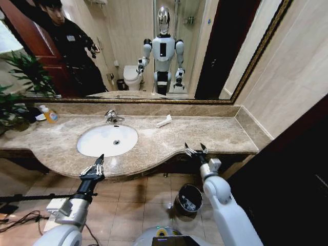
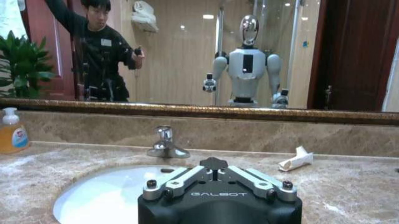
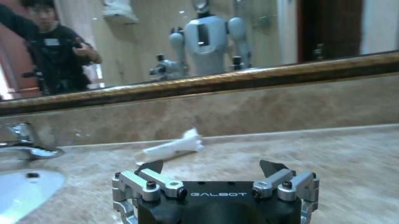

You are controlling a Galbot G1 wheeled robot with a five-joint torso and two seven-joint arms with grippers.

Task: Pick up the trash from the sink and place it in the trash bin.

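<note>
Trash-wise, I only saw one long white wrapper [image 1: 164,121] lying on the table [image 1: 215,134], past my right gripper [image 1: 197,149] and off toward the sink [image 1: 107,140] side. That gripper hung at the table's front edge, fingers spread, holding nothing. My left gripper [image 1: 95,167] sat pinched closed and empty at the sink's near rim. Trash bin [image 1: 189,199] stood on the floor below my right gripper.

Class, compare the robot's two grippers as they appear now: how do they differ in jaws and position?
The left gripper has its jaws shut; the right gripper has its jaws open. The left gripper hangs at the counter edge in front of the sink; the right gripper hangs at the counter edge further right, above the trash bin. Both hold nothing.
</note>
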